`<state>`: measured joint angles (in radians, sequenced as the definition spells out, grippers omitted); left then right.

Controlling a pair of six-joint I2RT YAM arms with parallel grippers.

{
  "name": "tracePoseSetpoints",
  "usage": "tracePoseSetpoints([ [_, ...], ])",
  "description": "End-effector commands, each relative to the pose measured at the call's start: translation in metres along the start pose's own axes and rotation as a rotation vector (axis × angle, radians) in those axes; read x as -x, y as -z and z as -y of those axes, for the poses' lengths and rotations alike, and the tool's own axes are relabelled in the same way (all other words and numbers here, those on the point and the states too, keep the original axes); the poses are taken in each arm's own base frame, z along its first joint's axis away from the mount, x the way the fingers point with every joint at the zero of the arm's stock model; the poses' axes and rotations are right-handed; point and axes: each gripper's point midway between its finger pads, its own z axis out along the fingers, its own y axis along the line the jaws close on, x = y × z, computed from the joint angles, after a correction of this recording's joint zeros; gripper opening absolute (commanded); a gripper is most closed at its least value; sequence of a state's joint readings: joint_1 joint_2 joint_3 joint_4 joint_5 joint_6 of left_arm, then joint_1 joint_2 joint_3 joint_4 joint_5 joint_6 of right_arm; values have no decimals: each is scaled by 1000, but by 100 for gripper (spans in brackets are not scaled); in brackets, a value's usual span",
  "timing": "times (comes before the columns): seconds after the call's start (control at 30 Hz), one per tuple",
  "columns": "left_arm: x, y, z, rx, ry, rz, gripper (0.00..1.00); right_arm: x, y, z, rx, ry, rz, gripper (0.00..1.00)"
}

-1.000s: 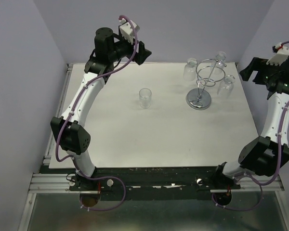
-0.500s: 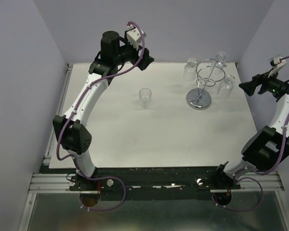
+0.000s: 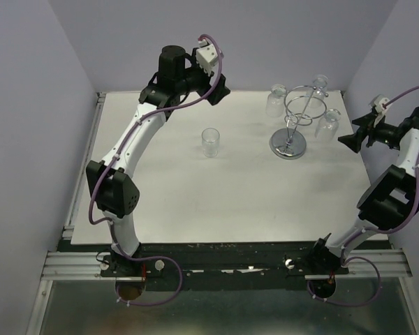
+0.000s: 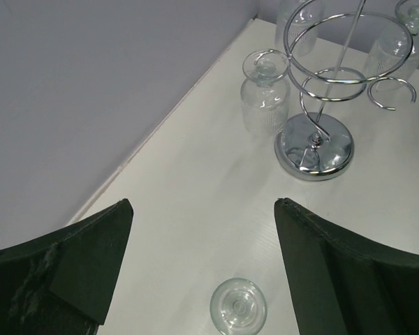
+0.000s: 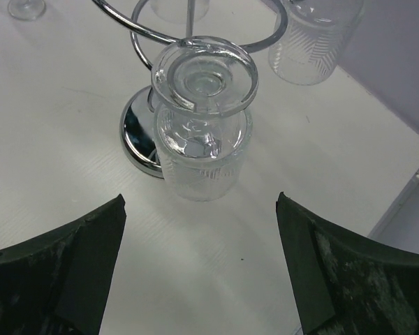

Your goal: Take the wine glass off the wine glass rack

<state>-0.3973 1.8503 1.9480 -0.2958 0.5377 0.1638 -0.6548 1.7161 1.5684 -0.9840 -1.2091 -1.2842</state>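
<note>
The chrome wine glass rack (image 3: 289, 145) stands at the back right of the table. Three wine glasses hang upside down from its ring: one on the left (image 3: 275, 100), one behind (image 3: 320, 85), one on the right (image 3: 328, 125). My right gripper (image 3: 350, 137) is open just to the right of the right-hand glass (image 5: 199, 139) and points at it without touching; that glass fills the middle of the right wrist view, ahead of the open jaws (image 5: 200, 209). My left gripper (image 3: 216, 89) hangs open over the table's back edge, looking down at the rack (image 4: 314, 148).
A clear glass (image 3: 210, 142) stands upright mid-table, also seen low in the left wrist view (image 4: 238, 306). Purple walls close in the back and both sides. The table's right edge (image 3: 366, 174) runs just under my right arm.
My right gripper has swung down and turned left towards the rack's right-hand glass. My left gripper has shifted right along the back edge. The glasses and rack have not moved.
</note>
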Motion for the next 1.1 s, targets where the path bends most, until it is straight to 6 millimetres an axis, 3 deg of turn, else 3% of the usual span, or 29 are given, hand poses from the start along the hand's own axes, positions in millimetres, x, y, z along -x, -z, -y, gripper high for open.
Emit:
tracePoseSetpoints([
  [0.0,8,-3,1,14,-48,-12,99,-2,-15,-3,39,83,46,95],
  [0.57,9,-24,-6,69,-113,-52,99,-21,-59,20,59,138,65,95],
  [1.07,8,-27,2,67,-144,-77,99,-16,-88,0,151,156,119,95],
])
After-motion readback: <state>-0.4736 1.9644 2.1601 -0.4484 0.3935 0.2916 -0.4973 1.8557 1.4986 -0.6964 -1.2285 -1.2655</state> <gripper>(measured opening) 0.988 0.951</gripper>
